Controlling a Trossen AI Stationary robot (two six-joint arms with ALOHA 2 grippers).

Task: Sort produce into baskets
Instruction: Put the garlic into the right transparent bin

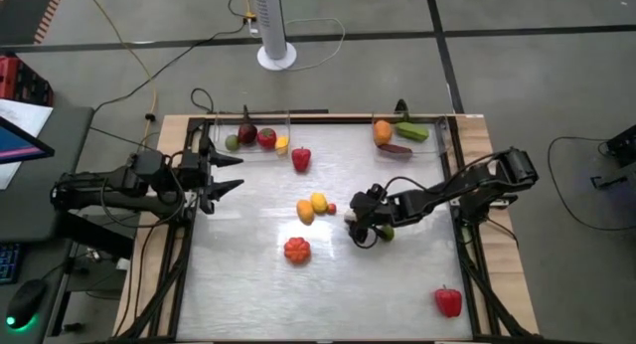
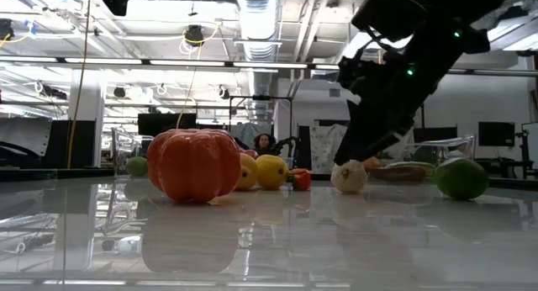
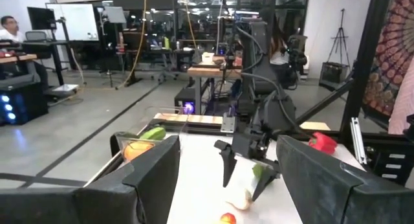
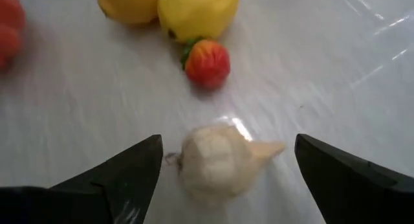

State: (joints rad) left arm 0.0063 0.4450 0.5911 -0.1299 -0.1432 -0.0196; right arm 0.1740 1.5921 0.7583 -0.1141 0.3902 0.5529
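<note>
Right gripper [image 4: 223, 162]: lowered near table centre, slightly toward 3 o'clock; fingers spread wide, nothing clamped yet.
Garlic [image 4: 217, 160]: white bulb lying on its side between the right fingers, touching neither as far as visible; stem tip pointing toward one finger.
Strawberry-like red piece [image 4: 207, 62]: just beyond the garlic, apart from it.
Lemon and orange mango-like piece: touching each other, at 9 o'clock of the right gripper, near.
Lime [image 2: 461, 178]: just beside the right gripper, on its 4 o'clock side in the high view.
Orange tomato [image 1: 296, 250]: at 7 o'clock of the lemon, alone.
Red peppers: one [image 1: 448, 301] near the 5 o'clock corner; one [image 1: 301, 158] just outside the left basket.
Left basket [image 1: 260, 122]: along the 12 o'clock edge, left side; already holding several pieces.
Right basket [image 1: 417, 118]: along the 12 o'clock edge, right side; orange piece, cucumber [image 1: 411, 132] and a dark piece inside.
Left gripper [image 1: 225, 172]: waiting at 9 o'clock, fingers apart, empty.
Risk: round, smooth bulb likely to squirt out of an off-centre pinch and roll toward the strawberry or lemon; closing on the tapered stem likely to give a weak hold.
Risk: lime close by, liable to be nudged by the wrist on lift.
Room: wide bare surface at 6 o'clock; clear lane toward 12 o'clock to the right basket, whose near wall needs clearing on approach.
</note>
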